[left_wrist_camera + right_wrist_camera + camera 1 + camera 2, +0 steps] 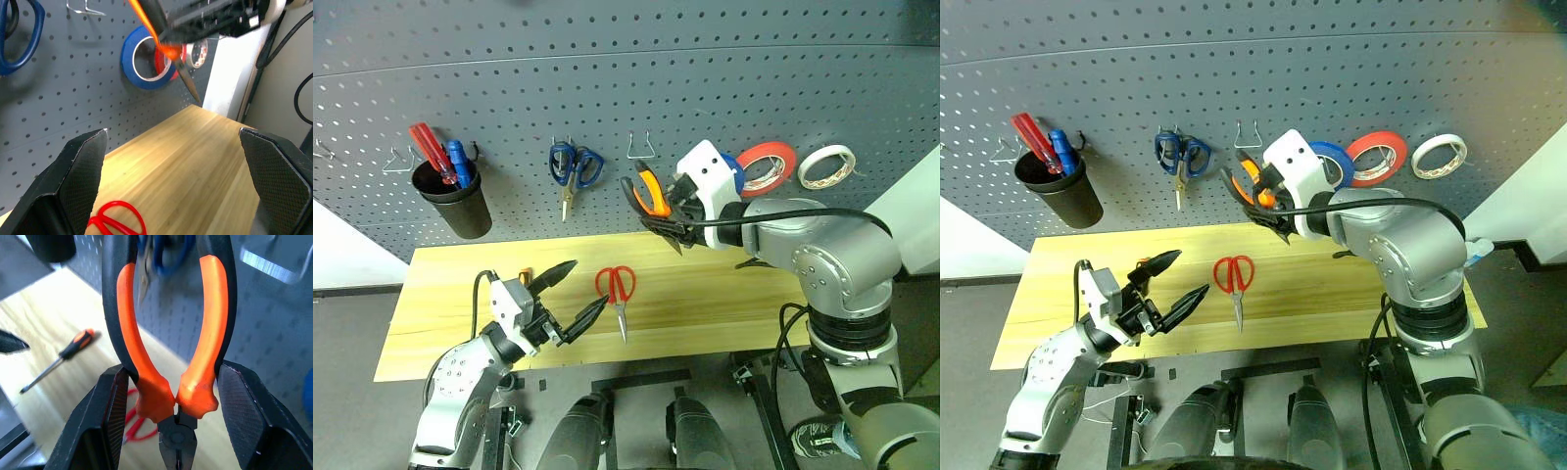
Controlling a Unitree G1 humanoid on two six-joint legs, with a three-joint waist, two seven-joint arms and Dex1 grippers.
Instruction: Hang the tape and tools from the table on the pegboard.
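My right gripper (677, 213) is shut on the orange-and-black pliers (652, 192), gripping them near the joint (173, 423). It holds them in front of the grey pegboard (607, 78), handles up, just below an empty wire hook (641, 147). The blue tape (128, 63) hangs on the board behind that gripper. Red-handled scissors (618, 288) lie on the wooden table (754, 304). My left gripper (587, 286) hovers open and empty above the table, left of the scissors. The orange-handled screwdriver (73, 345) lies on the table, and from the head camera the left gripper partly hides it.
A red tape roll (769, 166) and a white roll (827, 166) hang at the board's right. Blue-handled scissors (574, 168) hang left of the empty hook. A black cup (458, 204) holding red and blue tools hangs at the far left.
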